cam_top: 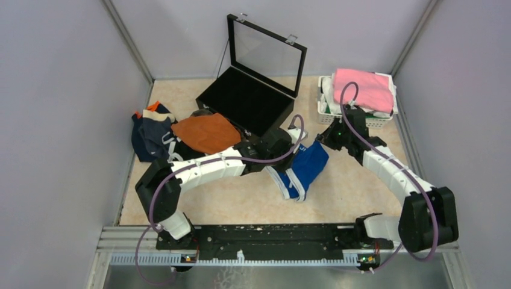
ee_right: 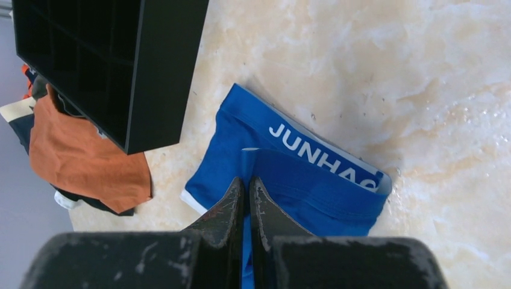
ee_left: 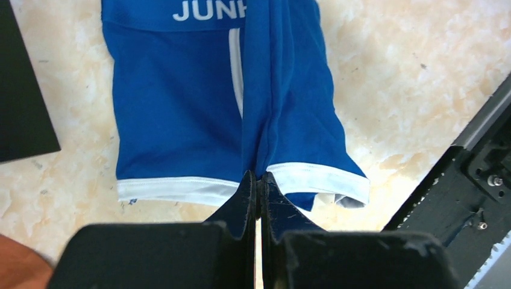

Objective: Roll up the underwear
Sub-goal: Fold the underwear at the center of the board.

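Though unclear overhead, left hand (ee_left: 258, 177) tight on hem of blue underwear (ee_left: 175, 108).

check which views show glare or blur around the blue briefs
Top external: even light, soft shadows, no glare. Left wrist: blue briefs sharp, lettering readable; the dark fingers slightly soft up close. Right wrist: pale sheen on the table at right, lettering crisp.

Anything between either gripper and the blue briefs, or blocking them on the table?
Nothing visible. The left gripper is shut on a raised fold of the blue briefs at the leg hem; the right gripper on a fold of the waistband. The black case and orange briefs lie apart to one side.
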{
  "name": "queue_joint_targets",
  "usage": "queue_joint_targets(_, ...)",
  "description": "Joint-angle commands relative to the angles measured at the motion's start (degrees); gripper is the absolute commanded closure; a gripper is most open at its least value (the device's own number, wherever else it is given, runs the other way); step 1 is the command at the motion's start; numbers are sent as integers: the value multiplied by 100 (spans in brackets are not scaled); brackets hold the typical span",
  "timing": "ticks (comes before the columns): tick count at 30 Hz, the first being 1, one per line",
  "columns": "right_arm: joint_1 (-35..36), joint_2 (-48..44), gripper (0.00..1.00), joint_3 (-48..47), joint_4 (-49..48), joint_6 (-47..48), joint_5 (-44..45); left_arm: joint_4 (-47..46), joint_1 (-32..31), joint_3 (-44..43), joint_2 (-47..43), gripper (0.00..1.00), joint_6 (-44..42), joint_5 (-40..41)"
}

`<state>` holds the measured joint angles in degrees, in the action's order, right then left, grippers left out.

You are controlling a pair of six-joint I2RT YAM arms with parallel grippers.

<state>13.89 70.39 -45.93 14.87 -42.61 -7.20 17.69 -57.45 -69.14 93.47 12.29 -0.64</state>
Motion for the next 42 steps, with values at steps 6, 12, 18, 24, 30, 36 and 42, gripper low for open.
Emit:
queue_joint_targets(6, 91, 696, 100, -699, -586, 59, 2, -180, 355, 194, -339, 100, -136, 275)
queue_joint_targets(12, 161, 1216, 100, -1017, -608, 162, -40, -198, 570, 281, -251, 100, -183, 297)
queue_joint_targets(18, 231, 1760, 100, -1280, -632, 265, -162, -254, 677, 387, -138, 100, -153, 259)
queue_joint_targets(24, 356, 2163, 100, -1420, -685, 362, -238, -301, 725, 520, -79, 100, -85, 275)
queue_joint_targets(30, 390, 2464, 100, -1462, -815, 394, -274, -399, 759, 742, -57, 100, 45, 310)
queue_joint_targets(36, 412, 2744, 100, -1525, -973, 384, -356, -506, 788, 916, 50, 100, 187, 334)
queue_joint_targets(42, 428, 3014, 98, -1602, -1105, 338, -427, -625, 822, 998, 179, 100, 288, 460)
